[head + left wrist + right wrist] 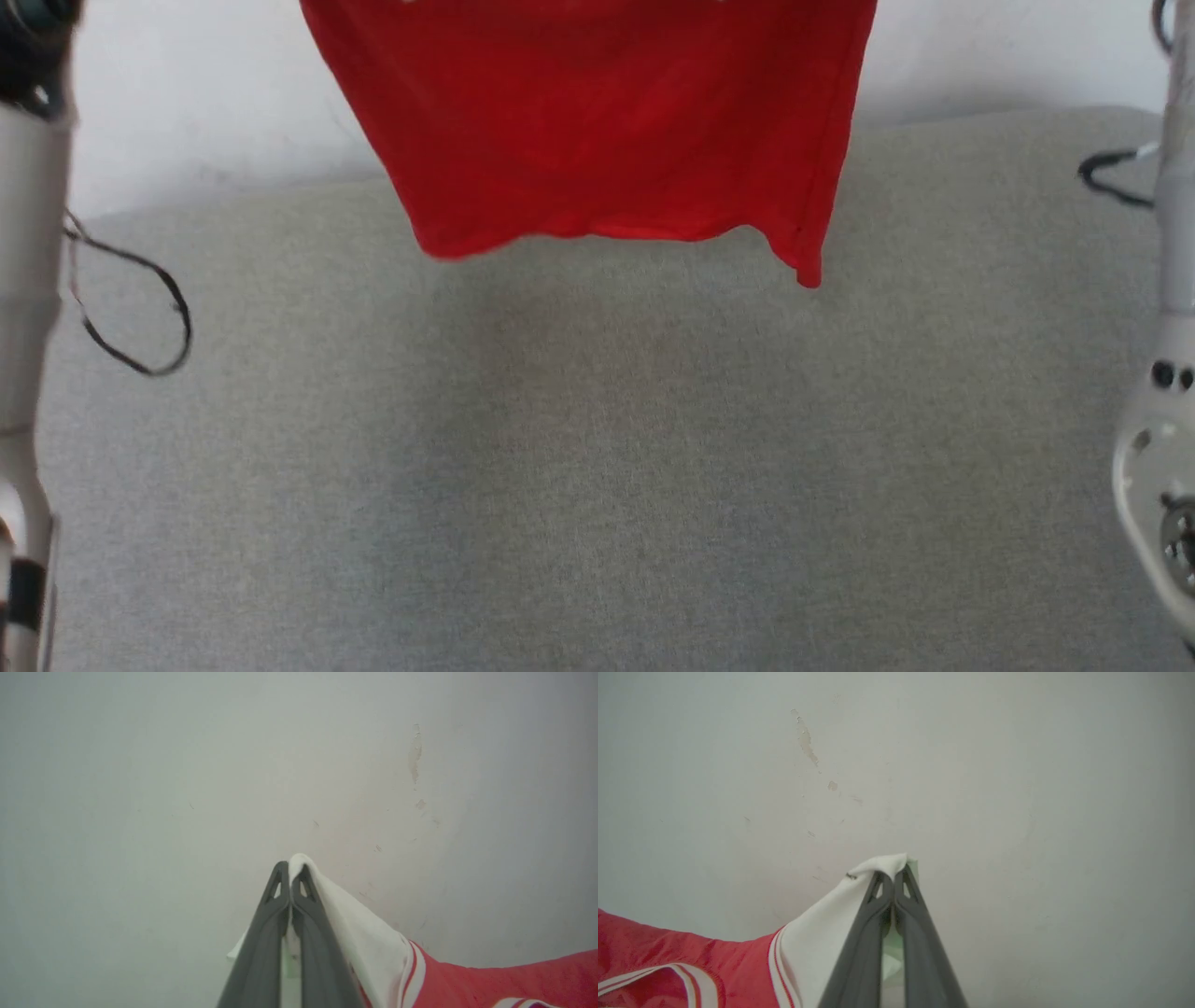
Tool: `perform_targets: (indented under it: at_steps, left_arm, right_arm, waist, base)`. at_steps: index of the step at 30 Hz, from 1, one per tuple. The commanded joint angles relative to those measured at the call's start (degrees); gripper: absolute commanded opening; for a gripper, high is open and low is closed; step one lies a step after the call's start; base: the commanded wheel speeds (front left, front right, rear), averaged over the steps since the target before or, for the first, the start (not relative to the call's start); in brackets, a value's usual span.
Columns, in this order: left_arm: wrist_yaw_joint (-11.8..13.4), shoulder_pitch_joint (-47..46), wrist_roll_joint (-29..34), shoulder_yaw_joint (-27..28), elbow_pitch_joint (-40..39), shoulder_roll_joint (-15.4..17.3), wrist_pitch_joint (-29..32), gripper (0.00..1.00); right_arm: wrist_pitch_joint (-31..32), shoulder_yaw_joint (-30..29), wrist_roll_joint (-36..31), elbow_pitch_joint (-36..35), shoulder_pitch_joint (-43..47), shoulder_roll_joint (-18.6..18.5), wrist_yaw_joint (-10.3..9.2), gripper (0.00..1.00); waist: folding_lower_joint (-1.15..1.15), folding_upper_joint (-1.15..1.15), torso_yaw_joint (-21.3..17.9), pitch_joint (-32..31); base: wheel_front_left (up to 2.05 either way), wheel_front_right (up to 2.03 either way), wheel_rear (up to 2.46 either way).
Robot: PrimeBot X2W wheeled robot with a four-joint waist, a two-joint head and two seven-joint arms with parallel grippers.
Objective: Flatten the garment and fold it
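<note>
A table (597, 485) covered in grey woven fabric is seen in the head view, bordered at its far edge by a pale wall (187, 93); a faint shadow is cast across its middle.

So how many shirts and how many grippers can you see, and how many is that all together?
Shirts: 1, the red shirt
Grippers: 2, the left gripper and the right gripper, each shut on the shirt
Total: 3
</note>
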Motion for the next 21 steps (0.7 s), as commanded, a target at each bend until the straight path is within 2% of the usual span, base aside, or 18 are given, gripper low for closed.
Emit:
perform_targets:
  at_steps: [1,6,11,21]
  left_arm:
    - [0.0,-2.1,0.6,-0.1,1.0,-0.2,-0.4,0.00]
    - [-0.6,-8.0,1.5,-0.3,3.3,-0.8,-1.5,0.00]
    - [-1.8,-12.9,1.5,0.2,4.8,-1.9,-4.4,0.00]
    - [-5.2,-22.1,1.4,2.9,7.7,-3.9,-16.3,0.00]
  right_arm:
    - [-0.9,-0.4,-0.8,1.3,-2.0,0.2,-0.03,0.00]
    - [-3.1,-2.4,-3.2,4.7,-8.0,0.2,-0.03,0.00]
    - [-5.6,-5.2,-6.6,5.3,-12.4,0.2,-0.03,0.00]
    - [-13.5,-8.7,-13.5,4.6,-20.1,0.2,-0.03,0.00]
  waist:
    - [-0.01,0.00,-0.5,3.5]
    - [-0.01,0.00,-0.3,10.0]
    - [-0.01,0.00,0.5,16.9]
    - [-0.01,0.00,1.6,28.8]
  base:
    - [0.00,0.00,0.00]
    - [0.00,0.00,0.00]
    - [0.00,0.00,0.00]
    - [0.00,0.00,0.00]
